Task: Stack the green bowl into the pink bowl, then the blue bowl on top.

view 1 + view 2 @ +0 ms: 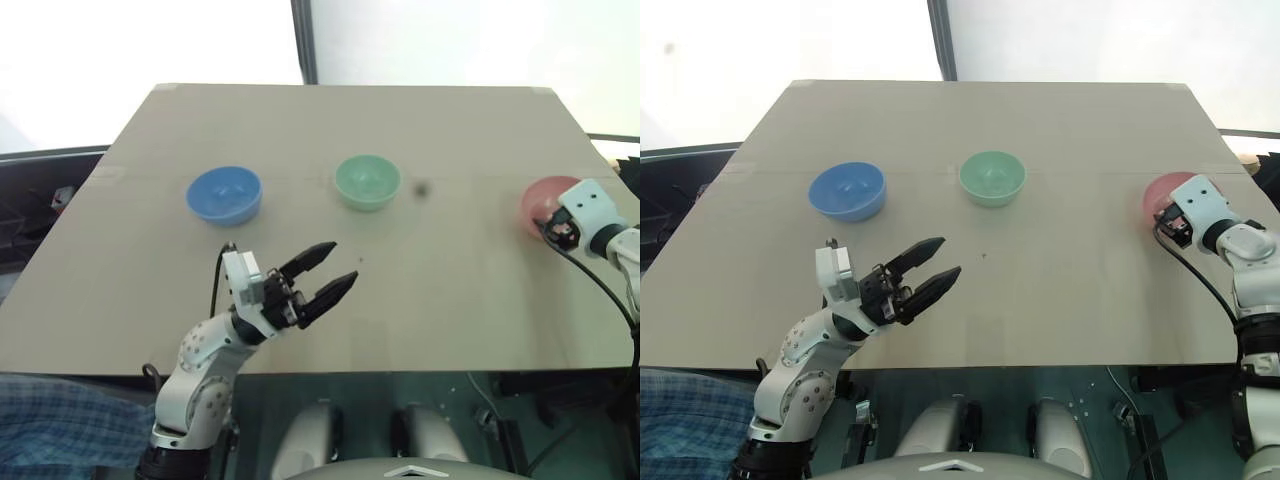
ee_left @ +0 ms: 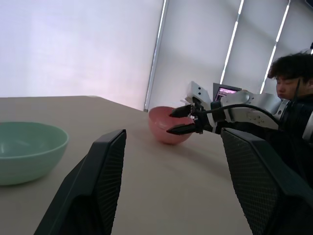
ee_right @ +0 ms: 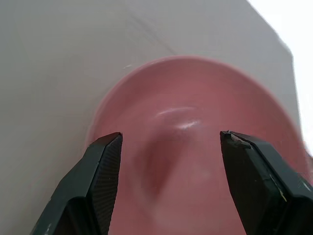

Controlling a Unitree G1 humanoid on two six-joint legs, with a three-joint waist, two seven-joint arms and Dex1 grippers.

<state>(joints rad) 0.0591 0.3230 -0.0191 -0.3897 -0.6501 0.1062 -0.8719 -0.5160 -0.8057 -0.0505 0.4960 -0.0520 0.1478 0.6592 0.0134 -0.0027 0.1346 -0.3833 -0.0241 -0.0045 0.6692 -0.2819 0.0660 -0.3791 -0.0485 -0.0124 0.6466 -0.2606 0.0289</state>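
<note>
The pink bowl [image 3: 195, 147] looked smooth, glossy and empty under my right claw [image 3: 168, 183], spread wide; my wrist hid its near side. My left claw [image 1: 325, 272] gaped empty.

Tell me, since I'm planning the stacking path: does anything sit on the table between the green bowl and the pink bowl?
Nothing solid. Between the green bowl and the pink bowl lies bare table. The open right pincer hangs at the pink bowl itself.

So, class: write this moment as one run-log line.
bowls: none stacked | right gripper: open, at pink bowl | left gripper: open, empty | green bowl, blue bowl: untouched
</note>
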